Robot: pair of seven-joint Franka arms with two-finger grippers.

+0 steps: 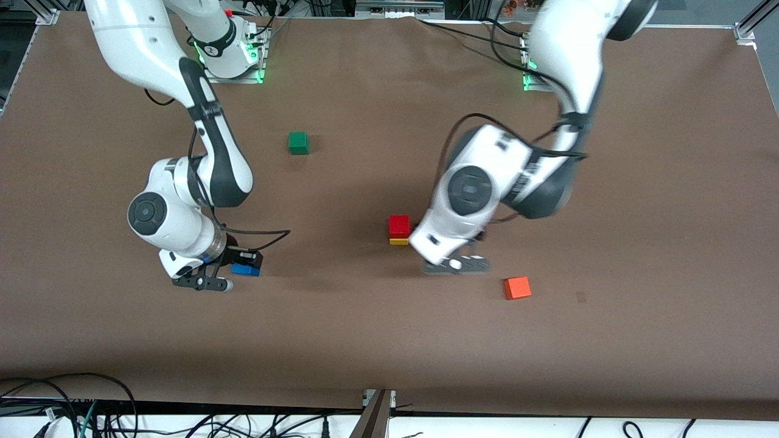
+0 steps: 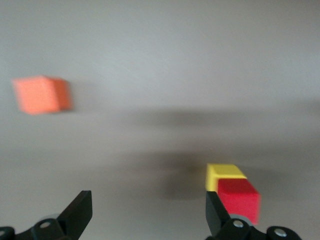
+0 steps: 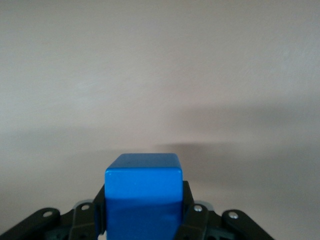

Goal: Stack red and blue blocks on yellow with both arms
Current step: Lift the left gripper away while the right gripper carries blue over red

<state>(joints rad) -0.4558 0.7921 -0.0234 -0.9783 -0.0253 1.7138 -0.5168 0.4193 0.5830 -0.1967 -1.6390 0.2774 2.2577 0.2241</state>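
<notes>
You've got five matte cubes on brown felt-like table: red block sits on yellow mid-frame, plus one green cube, one orange cube. Right gripper clamps blue block, lower left. Left gripper gapes empty beside the stack.

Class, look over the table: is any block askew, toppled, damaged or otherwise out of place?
Nothing stands out. The red block sits squarely on the yellow block, the green block and orange block rest flat on the table, and the blue block sits straight in the right gripper.
</notes>
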